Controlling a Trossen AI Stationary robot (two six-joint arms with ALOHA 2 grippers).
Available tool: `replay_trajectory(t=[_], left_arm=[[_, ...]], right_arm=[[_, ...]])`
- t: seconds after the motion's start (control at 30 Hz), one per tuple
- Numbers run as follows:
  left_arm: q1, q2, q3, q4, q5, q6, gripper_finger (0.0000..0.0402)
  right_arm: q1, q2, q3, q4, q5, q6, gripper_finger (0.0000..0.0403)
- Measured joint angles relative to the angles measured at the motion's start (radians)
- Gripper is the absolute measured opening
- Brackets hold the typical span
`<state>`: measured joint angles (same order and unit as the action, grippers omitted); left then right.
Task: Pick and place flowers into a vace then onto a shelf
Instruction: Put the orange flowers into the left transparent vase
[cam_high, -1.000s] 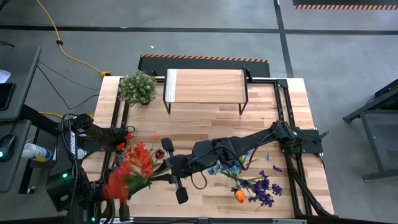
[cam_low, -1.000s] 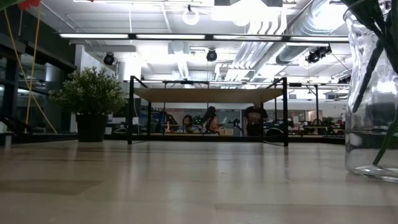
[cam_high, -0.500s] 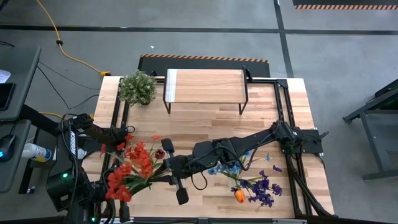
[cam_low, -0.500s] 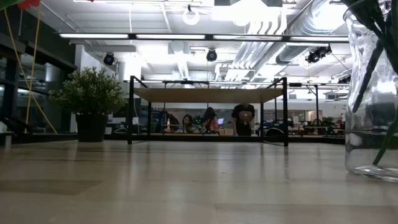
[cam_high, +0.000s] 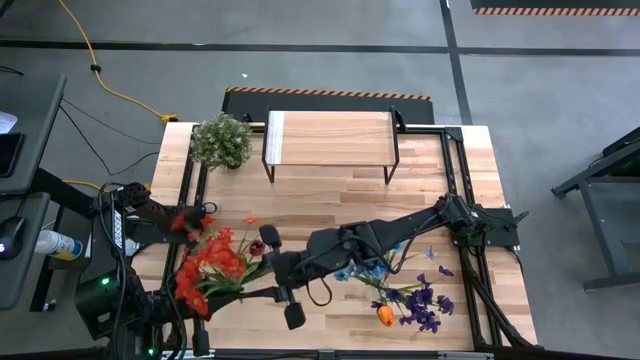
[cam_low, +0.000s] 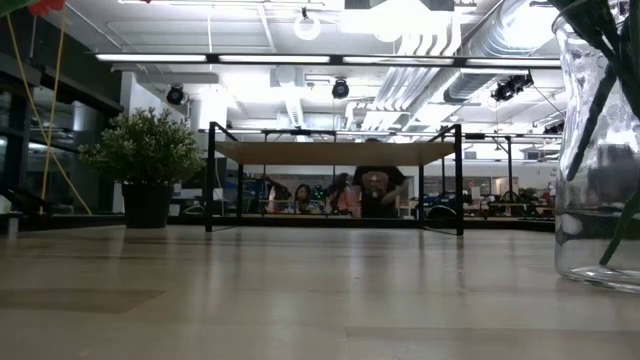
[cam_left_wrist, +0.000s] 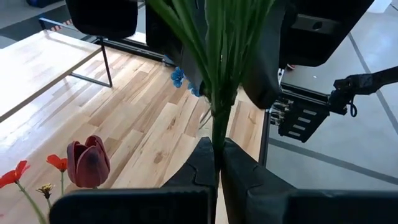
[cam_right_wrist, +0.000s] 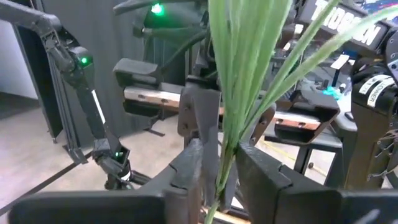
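Both claws meet over the front left part of the wooden surface (cam_high: 330, 200), at a bunch of red flowers (cam_high: 212, 262). Left claw (cam_left_wrist: 217, 163) is clamped tight on the green stems (cam_left_wrist: 219, 74) of that bunch, its two dark fingers pressed together around them. Right claw (cam_right_wrist: 219, 163) reaches across from the right side of the surface to the same stems (cam_right_wrist: 245, 74); its fingers stand slightly apart with the stems running between them, and whether they press on the stems cannot be told.

A dark red tulip (cam_left_wrist: 88, 163) shows beside the bunch. More flowers stand in a glass vase at front right: blue blooms (cam_high: 362, 268), purple blooms (cam_high: 428, 305) and an orange tulip (cam_high: 385, 316).

At the far edge stands the shelf (cam_high: 330, 138), a light plank on thin black legs. Just left of it sits a bushy potted plant (cam_high: 221, 140). The clear glass vase (cam_low: 597, 150) holding green stems shows at the right edge of the low view.
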<state>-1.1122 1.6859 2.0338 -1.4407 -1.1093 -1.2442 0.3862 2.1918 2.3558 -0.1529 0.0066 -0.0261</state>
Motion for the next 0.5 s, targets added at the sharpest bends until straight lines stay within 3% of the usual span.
replay_trajectory(t=[0.23, 0.5], left_arm=[[0.000, 0.000, 0.000, -0.006, -0.005, 0.005, 0.0038], [0.000, -0.001, 0.000, -0.014, 0.001, 0.006, 0.0038]], right_arm=[[0.000, 0.000, 0.000, -0.066, -0.005, -0.001, 0.0111], [0.000, -0.022, 0.000, -0.153, -0.004, -0.001, 0.0114]])
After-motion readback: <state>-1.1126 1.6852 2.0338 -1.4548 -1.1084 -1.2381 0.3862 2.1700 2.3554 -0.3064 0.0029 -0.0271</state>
